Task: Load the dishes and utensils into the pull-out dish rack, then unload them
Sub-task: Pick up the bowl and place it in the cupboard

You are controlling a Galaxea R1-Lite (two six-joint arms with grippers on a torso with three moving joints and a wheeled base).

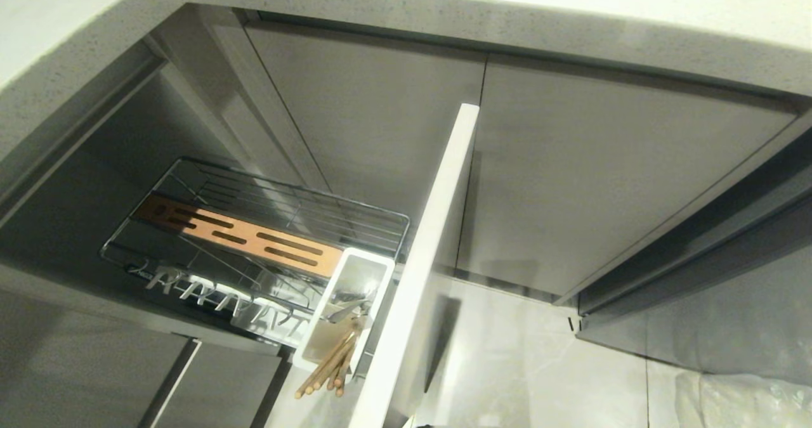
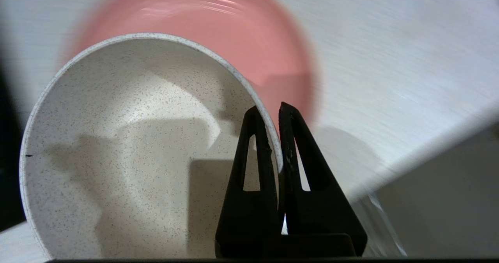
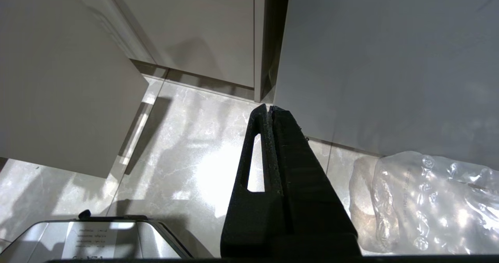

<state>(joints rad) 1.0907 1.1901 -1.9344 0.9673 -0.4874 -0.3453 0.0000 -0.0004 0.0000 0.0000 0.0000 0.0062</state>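
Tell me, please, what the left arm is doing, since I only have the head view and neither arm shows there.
Observer: The left claw is shut on the rim of the cream-white bowl.
Operator: Thank you. Is the pink plate in the rack? I can't see it.
Observer: No, the pink plate lies on a pale surface beyond the bowl.
Operator: And the right arm?
Observer: The right claw is shut and empty, pointing at the floor beside a clear plastic bag.
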